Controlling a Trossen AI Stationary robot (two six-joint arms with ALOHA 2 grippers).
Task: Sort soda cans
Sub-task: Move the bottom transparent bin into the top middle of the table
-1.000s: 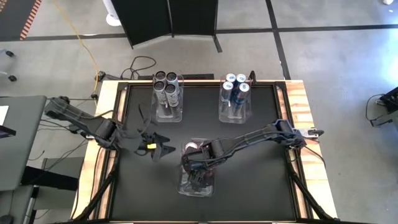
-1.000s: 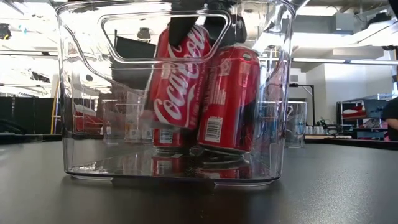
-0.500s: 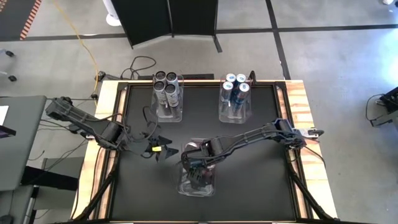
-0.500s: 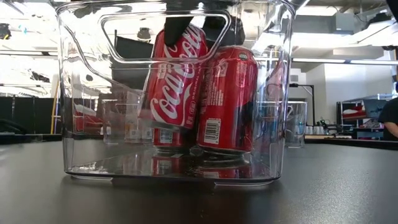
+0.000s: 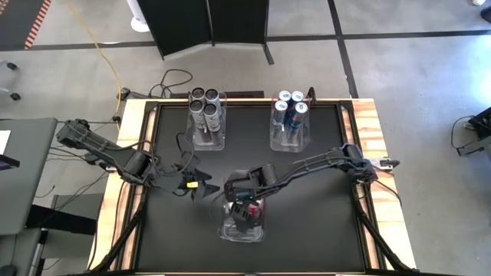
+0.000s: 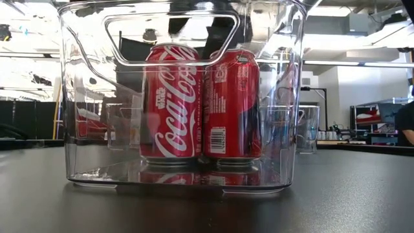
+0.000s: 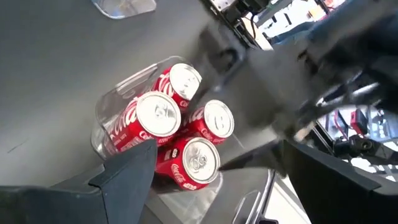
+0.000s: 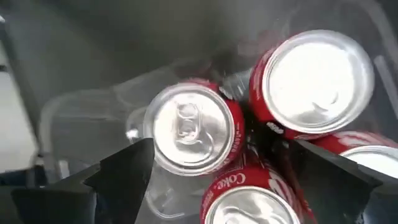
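Your right gripper [image 5: 244, 201] sits over the clear rectangular plastic bin [image 5: 227, 231] at the six o'clock side of the black table top [image 5: 314, 222], and its fingers are spread wide with nothing between them. From its wrist view you look straight down on silver tops: one red cylindrical soda can [image 8: 193, 129] stands just beside a second red can [image 8: 311, 84], with a third red can [image 8: 245, 198] touching them both.

From the level view, two red cans stand upright side by side against the near wall of that bin [image 6: 84, 129], the left-hand one [image 6: 169, 103] touching the right-hand one [image 6: 233, 103]. Both rest flat on the bin floor.

Your left gripper [image 5: 201, 184] hangs at about nine o'clock from the red bin, just beside it, fingers parted and empty. Its wrist view takes in all four red cans [image 7: 180, 140] packed together in the bin, tops up.

Over at eleven o'clock, the four dark grey cylindrical cans [image 5: 206, 103] are grouped in a second clear bin [image 5: 209, 139]. To the right of them, near one o'clock, the blue-and-silver cans [image 5: 291, 106] stand in a third clear bin [image 5: 290, 142]. The two far bins sit well apart from each other and from the red one.

In the room behind the table, a person's dark sleeve [image 6: 406, 123] shows at the three o'clock edge of the level view.
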